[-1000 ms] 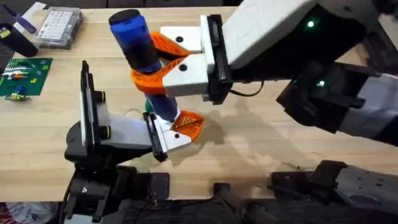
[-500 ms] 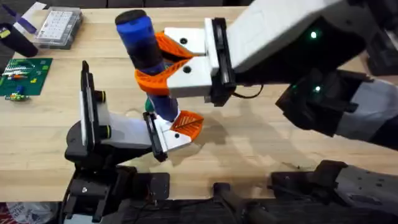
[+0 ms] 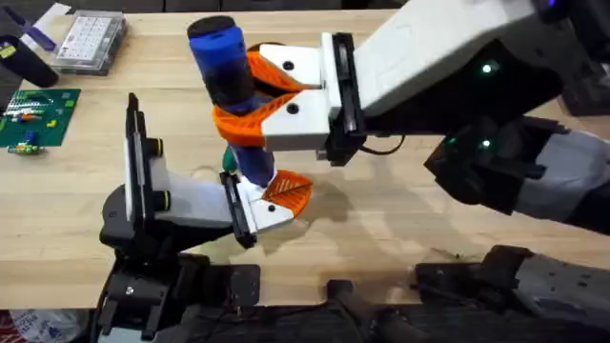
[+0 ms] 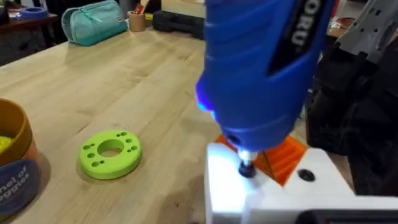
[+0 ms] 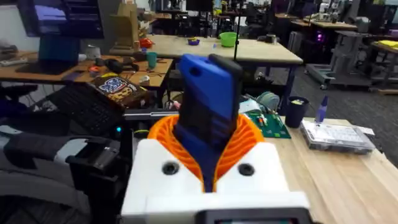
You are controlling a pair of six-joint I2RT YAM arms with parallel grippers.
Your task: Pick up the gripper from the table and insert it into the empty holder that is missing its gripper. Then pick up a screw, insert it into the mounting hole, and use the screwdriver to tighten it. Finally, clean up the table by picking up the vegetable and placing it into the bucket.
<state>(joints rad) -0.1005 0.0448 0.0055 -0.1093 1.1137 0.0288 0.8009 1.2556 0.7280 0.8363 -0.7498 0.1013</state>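
Note:
My right gripper (image 3: 240, 97), on the big white arm, has its orange fingers shut on the blue screwdriver (image 3: 227, 81). The screwdriver stands almost upright over the holder (image 3: 191, 202), its lower end at the holder's right end plate. The small orange gripper (image 3: 287, 193) sits seated in that end. In the left wrist view the screwdriver (image 4: 261, 68) presses its bit (image 4: 245, 167) onto the white base piece beside the orange gripper (image 4: 287, 155); the screw is hidden under the bit. The bucket (image 4: 13, 163) stands to one side. In the right wrist view my gripper (image 5: 208, 152) clasps the screwdriver (image 5: 208, 106). The vegetable is out of view.
A lime-green disc with holes (image 4: 111, 152) lies on the wood near the bucket. A green circuit board (image 3: 34, 116) and a clear parts box (image 3: 91, 40) sit at the far left. A teal bag (image 4: 94, 22) lies at the table's far side.
The right gripper and the screwdriver's top have drifted slightly to the right and toward me. The bit end stays at the holder, which has not moved.

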